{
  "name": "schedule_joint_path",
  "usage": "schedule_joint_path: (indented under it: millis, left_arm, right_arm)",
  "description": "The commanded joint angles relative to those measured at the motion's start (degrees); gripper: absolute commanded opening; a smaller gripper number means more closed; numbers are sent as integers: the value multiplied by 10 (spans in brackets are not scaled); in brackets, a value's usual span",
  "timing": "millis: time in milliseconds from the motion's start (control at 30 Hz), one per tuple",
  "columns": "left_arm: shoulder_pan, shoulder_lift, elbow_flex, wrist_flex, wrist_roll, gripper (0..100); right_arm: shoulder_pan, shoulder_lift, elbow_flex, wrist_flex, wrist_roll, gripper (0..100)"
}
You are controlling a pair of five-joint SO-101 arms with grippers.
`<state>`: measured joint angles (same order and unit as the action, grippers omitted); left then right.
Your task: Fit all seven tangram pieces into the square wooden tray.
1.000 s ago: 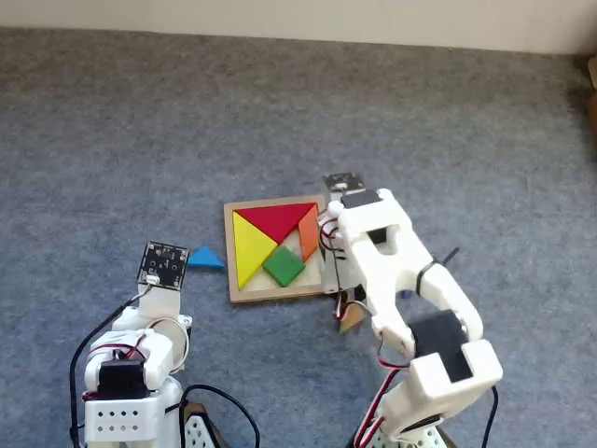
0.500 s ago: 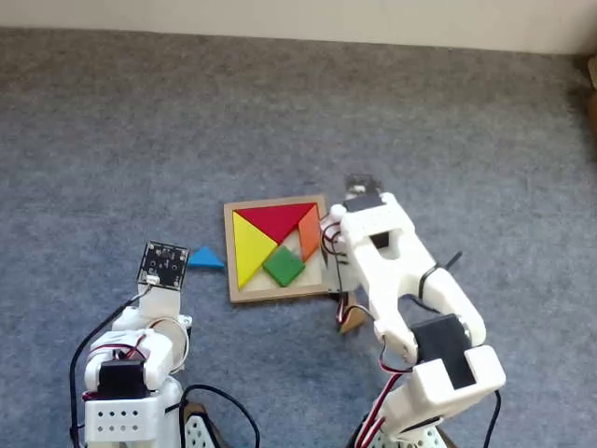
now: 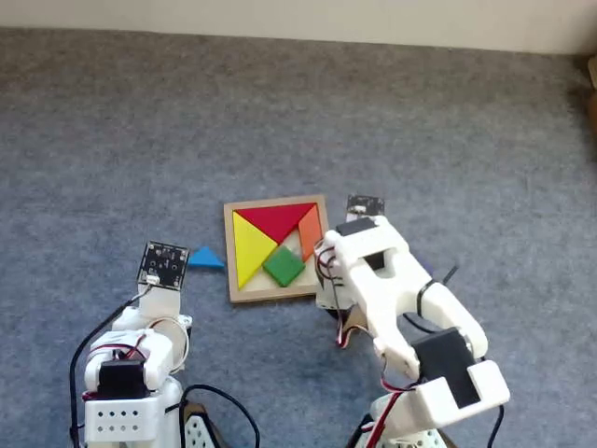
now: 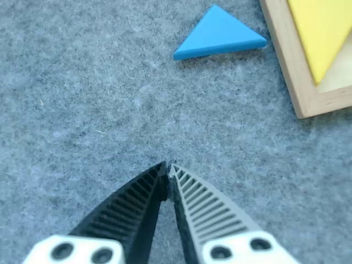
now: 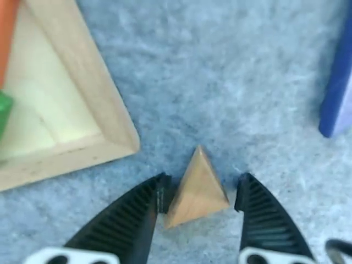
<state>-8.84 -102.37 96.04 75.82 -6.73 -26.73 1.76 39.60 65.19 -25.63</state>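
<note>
- Currently, the right gripper [image 5: 203, 180] is held open low over the grey carpet [image 5: 220, 66], with its two black fingers [image 5: 137, 214] set on either side of a small triangle of bare pale wood [image 5: 197, 191].
- One finger is seen at, or all but at, an edge of that triangle, while a narrow gap is left at the other finger.
- The small wooden triangle is laid flat on the carpet, just off a corner of the square wooden tray [image 5: 102, 118] and outside it.
- A dark blue piece [image 5: 336, 93] is seen on the carpet near the wooden triangle and apart from it; its shape cannot be told.
- Four pieces are laid in the tray: a large red triangle [image 3: 276, 218] along the far edge, a large yellow triangle [image 3: 248, 248] along the edge toward the left arm, a green square [image 3: 284, 267] near the middle, and an orange parallelogram [image 3: 309, 235] by the edge toward the right arm.
- Bare tray floor is left exposed in the near corner beside the green square.
- A light blue triangle [image 4: 219, 35] is found flat on the carpet just outside the tray on the left arm's side, clear of the rim.
- The left gripper [image 4: 166, 168] is closed, tips pressed together with nothing between them, and is held over bare carpet apart from the light blue triangle.
</note>
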Motion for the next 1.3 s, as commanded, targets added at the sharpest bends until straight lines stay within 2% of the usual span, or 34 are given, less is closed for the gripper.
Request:
schedule_joint_path:
  millis: [0,100,233,300,533,667,933,1167,1267]
  left_arm:
    - [-6,-23,12,2,5,36]
    - [-6,-23,12,2,5,36]
    - [-6,-23,12,2,5,36]
    - [-6,-23,12,2,5,36]
    - [-6,-23,12,2,5,36]
    - [-6,-23,12,2,5,36]
    - [-6,-23,12,2,5,36]
    - [-6,-23,12,2,5,36]
    - [-6,-23,12,2,5,36]
  right_arm:
    - [-10,-3,9,-22,-6,198]
    - [-10,-3,11,-22,-6,181]
    - [-8,-6,9,-22,-4,82]
    - [-7,-6,9,-22,-4,63]
    - [-7,-8,9,-14,2,63]
    - [-7,-15,-7,36,47,63]
    - [8,-114,-23,44,88,61]
    - [26,-152,-23,44,86,63]
    - [24,-161,-22,45,43,64]
